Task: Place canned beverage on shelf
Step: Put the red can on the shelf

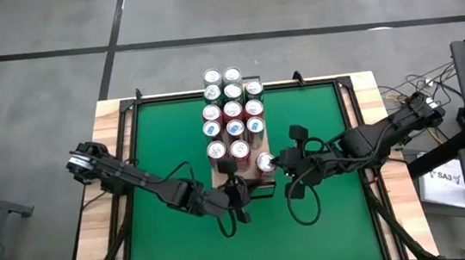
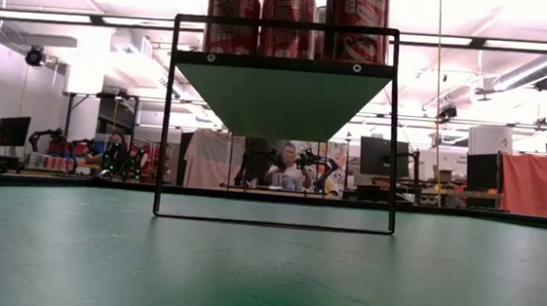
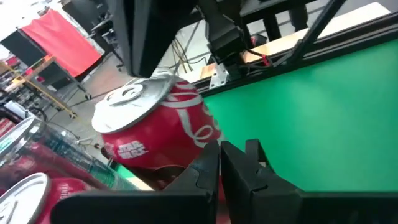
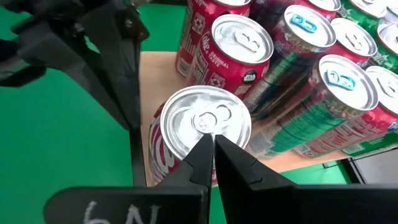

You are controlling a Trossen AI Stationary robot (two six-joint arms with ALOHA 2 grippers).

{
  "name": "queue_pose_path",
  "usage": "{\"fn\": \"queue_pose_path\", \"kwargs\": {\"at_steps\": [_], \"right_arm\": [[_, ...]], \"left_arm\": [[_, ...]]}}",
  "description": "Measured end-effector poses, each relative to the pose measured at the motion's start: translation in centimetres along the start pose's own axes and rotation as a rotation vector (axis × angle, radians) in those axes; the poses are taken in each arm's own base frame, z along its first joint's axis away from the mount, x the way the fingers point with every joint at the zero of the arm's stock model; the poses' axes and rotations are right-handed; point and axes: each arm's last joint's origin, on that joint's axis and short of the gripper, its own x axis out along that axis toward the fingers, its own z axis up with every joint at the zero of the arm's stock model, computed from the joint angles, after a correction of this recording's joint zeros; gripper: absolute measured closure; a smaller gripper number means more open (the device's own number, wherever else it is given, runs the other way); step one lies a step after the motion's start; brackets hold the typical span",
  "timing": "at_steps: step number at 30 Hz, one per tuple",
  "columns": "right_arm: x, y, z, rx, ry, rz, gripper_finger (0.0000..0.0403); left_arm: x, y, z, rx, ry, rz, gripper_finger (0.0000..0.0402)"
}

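The shelf (image 1: 251, 180), a pale wooden board on a dark frame (image 2: 273, 221), stands in the middle of the green table and carries several cans. A red cola can (image 1: 266, 161) stands upright at the board's near right corner; it also shows in the left wrist view (image 3: 155, 127) and the right wrist view (image 4: 205, 118). My right gripper (image 4: 210, 142) is shut above this can's lid. My left gripper (image 3: 220, 155) is shut and empty, beside the can over the shelf's near end (image 1: 237, 190). My right gripper comes at the red cola can from above and from the table's right, slanting down. Its shut fingertips (image 4: 202, 146) lie on the lid near its rim (image 4: 205, 127); nothing is between the fingers. The can stands upright on the board. My left gripper is close to the can's side; I cannot tell whether it touches it.
Several more cans (image 1: 232, 108) stand in rows of three on the shelf, filling it toward the far side; some show close behind the cola can (image 4: 329, 93). A pale wooden rim (image 1: 114, 160) surrounds the green surface (image 1: 173, 145), with open green on both sides of the shelf.
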Motion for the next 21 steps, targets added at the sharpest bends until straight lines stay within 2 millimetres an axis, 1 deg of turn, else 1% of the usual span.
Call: {"fn": "queue_pose_path", "kwargs": {"at_steps": [5, 13, 18, 21], "right_arm": [[0.0, 0.1, 0.0, 0.003, -0.001, 0.01, 0.0394], [0.0, 0.2, 0.2, 0.007, -0.019, 0.032, 0.0394], [-0.1, 0.2, 0.4, 0.006, -0.033, 0.035, 0.0394], [-0.4, 0.0, 0.6, -0.006, -0.043, 0.037, 0.0394]], "left_arm": [[0.1, 0.4, 0.0, -0.021, 0.017, 0.095, 0.0402], [0.0, 0.5, 0.0, -0.043, 0.027, 0.151, 0.0402], [-0.4, 0.1, 0.1, -0.035, 0.022, 0.142, 0.0402], [-0.7, -0.5, 0.3, 0.001, 0.007, 0.084, 0.0402]]}}
